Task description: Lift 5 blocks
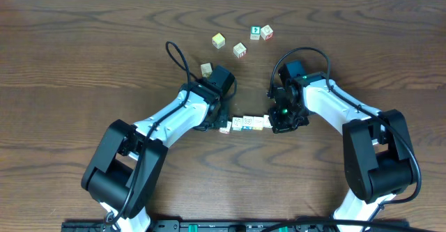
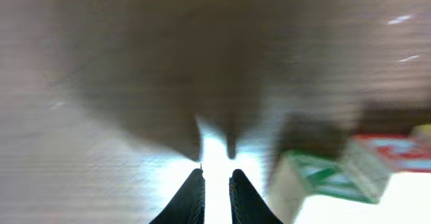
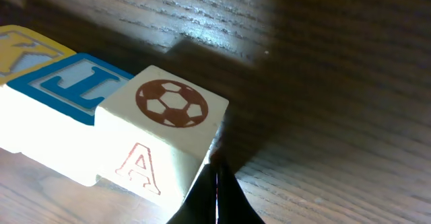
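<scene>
Squeezing a loose row end-to-end is the risky bit. Blocks (image 1: 247, 123) lie in a line on the table (image 1: 83, 65) between the two grippers. I count five from overhead; the one at the right end is partly hidden under the gripper. Right gripper (image 3: 217, 175): jaws fully closed, holding nothing, tip touching the near corner edge of the football block (image 3: 172, 113). That block sits just up-left of the tip, w/ the blue-edged block (image 3: 77, 83) butted against its far side. Left gripper (image 2: 215, 175): jaws narrow, a slit apart, nothing between them. Green-edged block (image 2: 313, 177) sits off to the right of those jaws, red-edged block (image 2: 387, 150) beyond it. View is blurry, so can't tell if a finger touches it. Risks, my read: (1) right tip bears on a corner, not face centre, so the end block can yaw and the row bows and pops out mid-lift. (2) Left tips look off-axis from the row, and the block nearest them seems slightly out of line, so same buckling. (3) Only friction btwn faces holds the middle ones; if one arm rises faster, a joint shears and they drop. (4) Pushing harder w/o realigning jackknifes the line on the table. One spare cube sits right beside the left gripper's body, so it could get bumped.
</scene>
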You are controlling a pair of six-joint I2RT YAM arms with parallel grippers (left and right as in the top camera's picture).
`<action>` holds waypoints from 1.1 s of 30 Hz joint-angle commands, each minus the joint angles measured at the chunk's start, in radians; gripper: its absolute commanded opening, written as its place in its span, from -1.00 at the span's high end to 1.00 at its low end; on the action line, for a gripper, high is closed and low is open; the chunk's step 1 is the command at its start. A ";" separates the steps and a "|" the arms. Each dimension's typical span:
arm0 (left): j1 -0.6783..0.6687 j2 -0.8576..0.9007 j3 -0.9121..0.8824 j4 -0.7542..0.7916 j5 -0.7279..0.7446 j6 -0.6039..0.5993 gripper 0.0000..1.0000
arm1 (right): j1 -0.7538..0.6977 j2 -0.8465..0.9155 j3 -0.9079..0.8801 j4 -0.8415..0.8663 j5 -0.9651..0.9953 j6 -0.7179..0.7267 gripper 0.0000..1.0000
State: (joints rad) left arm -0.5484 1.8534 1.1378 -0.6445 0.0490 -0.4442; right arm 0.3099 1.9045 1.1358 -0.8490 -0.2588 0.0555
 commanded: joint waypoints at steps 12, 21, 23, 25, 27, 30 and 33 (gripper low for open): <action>-0.084 -0.024 -0.016 -0.185 -0.007 0.034 0.85 | 0.008 0.027 -0.020 -0.004 0.026 -0.005 0.97; -0.105 -0.024 -0.016 -0.125 -0.008 -0.049 0.85 | 0.008 0.027 -0.020 -0.009 0.026 -0.005 0.97; -0.093 -0.024 -0.016 -0.111 -0.006 -0.051 0.85 | 0.008 0.027 -0.020 -0.010 0.026 -0.005 0.98; -0.086 -0.024 -0.016 -0.094 -0.001 -0.052 0.85 | 0.008 0.027 -0.020 -0.008 0.026 -0.005 0.97; -0.083 -0.024 -0.016 -0.071 0.024 -0.052 0.85 | 0.008 0.027 -0.020 -0.006 0.026 -0.005 0.97; -0.083 -0.024 -0.016 -0.041 0.064 -0.059 0.85 | 0.008 0.027 -0.020 -0.006 0.026 -0.005 0.97; -0.083 -0.024 -0.016 -0.043 0.087 -0.059 0.85 | 0.008 0.027 -0.020 -0.006 0.030 -0.005 0.98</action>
State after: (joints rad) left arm -0.6331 1.8534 1.1336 -0.6815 0.0948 -0.4870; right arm 0.3099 1.9045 1.1351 -0.8547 -0.2577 0.0555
